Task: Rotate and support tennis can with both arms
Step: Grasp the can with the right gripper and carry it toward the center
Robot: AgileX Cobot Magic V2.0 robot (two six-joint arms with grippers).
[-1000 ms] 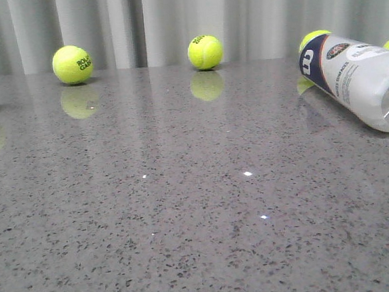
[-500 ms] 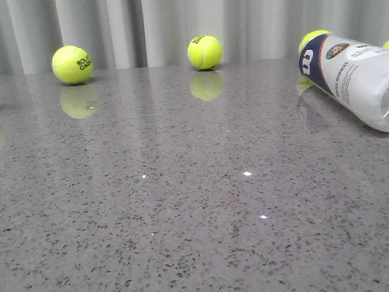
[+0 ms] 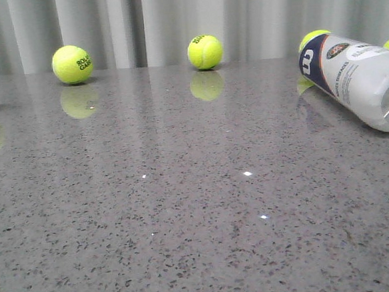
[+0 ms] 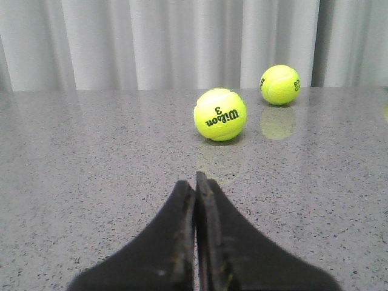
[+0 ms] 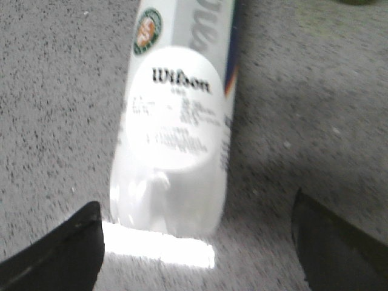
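Front view coverage shows the tennis can [image 3: 353,78] lying on its side on the grey speckled bench [image 3: 185,207], at the far right, its navy end turned toward the middle ball [image 3: 205,51]. A further tennis ball [image 3: 314,39] is seen just behind the can, and another ball [image 3: 72,64] lies well to the left of it, near the pale curtain [image 3: 172,20].

From the right wrist view, the can [image 5: 179,121] is seen lying between the spread fingers [image 5: 60,248] of the right gripper [image 5: 197,242], which are held wide apart and touch nothing.

From the left wrist view, the left gripper [image 4: 195,194] is seen with its fingers [image 4: 176,236] pressed together, nothing between them. A Wilson 3 ball [image 4: 220,114] lies beyond them, well apart.
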